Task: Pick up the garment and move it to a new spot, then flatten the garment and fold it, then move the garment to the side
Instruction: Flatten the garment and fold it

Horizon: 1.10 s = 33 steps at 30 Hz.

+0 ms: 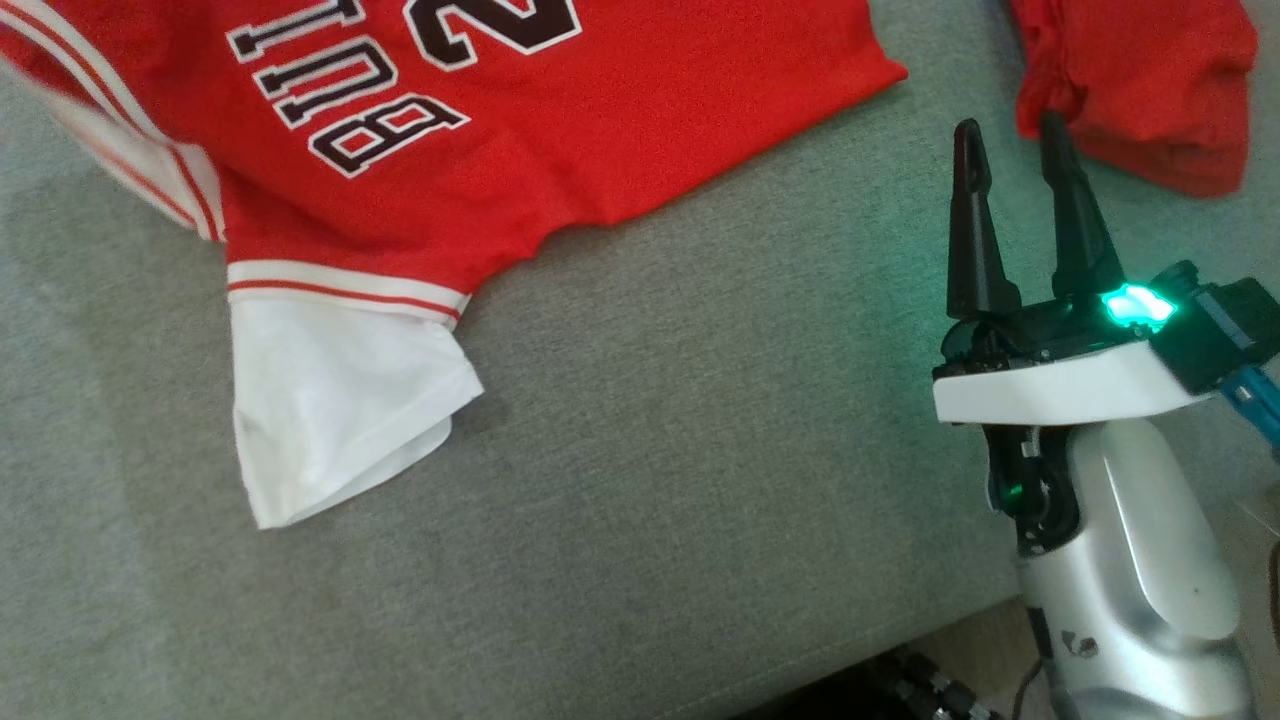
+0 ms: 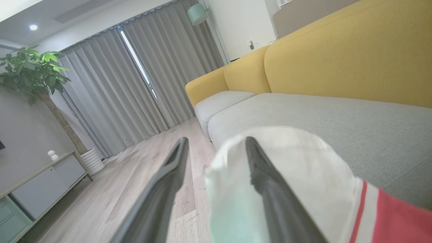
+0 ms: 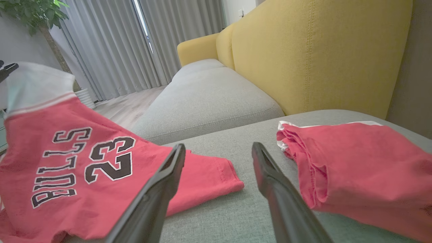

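The garment is a red jersey [image 1: 560, 110] with black "BULLS 23" lettering and white sleeves, spread on the grey sofa seat [image 1: 650, 450]. One white sleeve [image 1: 330, 400] lies flat toward the front. My right gripper [image 1: 1008, 125] hovers open to the right of the jersey's hem, nothing between its fingers [image 3: 158, 189]. In the left wrist view my left gripper [image 2: 216, 140] has its jaws apart, and the other white sleeve [image 2: 303, 168] bunches against the right finger [image 2: 270, 195]. The right wrist view shows that sleeve [image 3: 33, 84] raised at the jersey's far end.
A second red garment [image 1: 1140, 80] lies folded at the seat's back right, close to my right fingertips. The yellow sofa back [image 3: 303, 57] rises behind. Wooden floor [image 2: 135, 175], grey curtains, a potted plant [image 2: 30, 71] and a low cabinet lie beyond the sofa.
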Available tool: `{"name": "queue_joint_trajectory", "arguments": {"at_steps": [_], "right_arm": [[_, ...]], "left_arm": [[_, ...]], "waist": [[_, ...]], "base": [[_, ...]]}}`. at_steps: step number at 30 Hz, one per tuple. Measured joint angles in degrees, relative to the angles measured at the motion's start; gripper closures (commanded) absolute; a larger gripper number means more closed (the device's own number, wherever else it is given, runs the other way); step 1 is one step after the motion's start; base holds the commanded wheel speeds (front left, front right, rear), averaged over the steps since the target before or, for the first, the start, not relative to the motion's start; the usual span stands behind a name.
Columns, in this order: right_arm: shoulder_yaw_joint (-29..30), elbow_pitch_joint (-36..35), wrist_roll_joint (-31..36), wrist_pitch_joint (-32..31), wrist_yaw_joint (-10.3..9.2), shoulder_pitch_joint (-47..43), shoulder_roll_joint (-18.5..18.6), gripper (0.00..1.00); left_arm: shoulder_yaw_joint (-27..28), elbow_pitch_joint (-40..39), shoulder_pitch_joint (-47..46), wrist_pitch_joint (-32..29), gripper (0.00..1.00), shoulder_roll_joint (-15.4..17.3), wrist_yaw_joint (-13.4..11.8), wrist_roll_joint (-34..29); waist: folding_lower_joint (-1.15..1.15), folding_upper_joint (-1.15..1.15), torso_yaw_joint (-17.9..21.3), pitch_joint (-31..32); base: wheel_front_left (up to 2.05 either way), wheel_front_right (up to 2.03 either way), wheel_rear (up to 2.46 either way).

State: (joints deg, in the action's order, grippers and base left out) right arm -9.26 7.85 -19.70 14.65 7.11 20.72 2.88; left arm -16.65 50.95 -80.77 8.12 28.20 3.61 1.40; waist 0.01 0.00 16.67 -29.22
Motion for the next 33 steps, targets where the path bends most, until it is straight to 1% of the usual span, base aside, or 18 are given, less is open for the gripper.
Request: {"name": "queue_joint_trajectory", "arguments": {"at_steps": [5, 9, 15, 16, 21, 26, 30, 33], "right_arm": [[0.13, 0.07, 0.03, 0.00, 0.00, -0.02, 0.00, 0.00], [0.78, 0.48, 0.81, 0.01, 0.00, -0.05, -0.01, 0.00], [2.89, 2.24, 3.00, 0.01, 0.00, -0.23, 0.01, 0.00], [2.89, 2.24, 3.00, 0.01, 0.00, -0.23, 0.01, 0.00], [4.69, 3.55, 4.61, 0.02, 0.00, -0.92, 0.01, 0.00], [5.63, 4.86, 5.09, 0.03, 0.00, -4.95, 0.00, 0.00], [6.00, 5.16, 5.09, 0.03, 0.00, -7.55, 0.00, 0.00], [5.83, 5.16, 4.83, 0.03, 0.00, -8.47, 0.00, 0.00]], "left_arm": [[-0.08, 5.27, 0.05, 3.77, 0.00, -2.55, -1.11, 0.38], [0.48, 7.43, 2.06, 5.53, 0.00, -4.47, -1.07, 3.14], [2.04, 6.45, 11.37, 6.33, 0.00, -8.08, 0.51, 7.47], [2.04, 6.45, 11.37, 6.33, 0.00, -8.08, 0.51, 7.47], [3.90, -1.49, 21.64, 6.42, 0.00, -10.70, 0.49, 10.70], [5.26, -8.14, 34.69, 6.50, 0.00, -13.11, 0.42, 13.48], [5.31, -12.41, 45.15, 6.50, 0.00, -14.80, -0.35, 14.83], [5.19, -15.74, 51.37, 6.49, 0.00, -15.28, -1.82, 14.91]], "waist": [[-0.01, 0.00, -1.49, 0.69], [-0.01, 0.00, -3.55, 2.14], [-0.01, 0.00, -7.07, 5.92], [-0.01, 0.00, -7.07, 5.92], [-0.02, 0.00, -9.91, 10.03], [-0.03, 0.01, -12.46, 14.73], [-0.03, 0.01, -14.33, 17.88], [-0.02, 0.01, -15.51, 19.26]], "base": [[0.00, 0.00, 0.00], [0.00, 0.00, 0.00], [0.00, 0.00, 0.00], [0.00, 0.00, 0.00], [0.00, 0.00, 0.00], [0.00, 0.00, 0.00], [0.00, 0.00, 0.00], [0.00, 0.00, 0.00]]}}
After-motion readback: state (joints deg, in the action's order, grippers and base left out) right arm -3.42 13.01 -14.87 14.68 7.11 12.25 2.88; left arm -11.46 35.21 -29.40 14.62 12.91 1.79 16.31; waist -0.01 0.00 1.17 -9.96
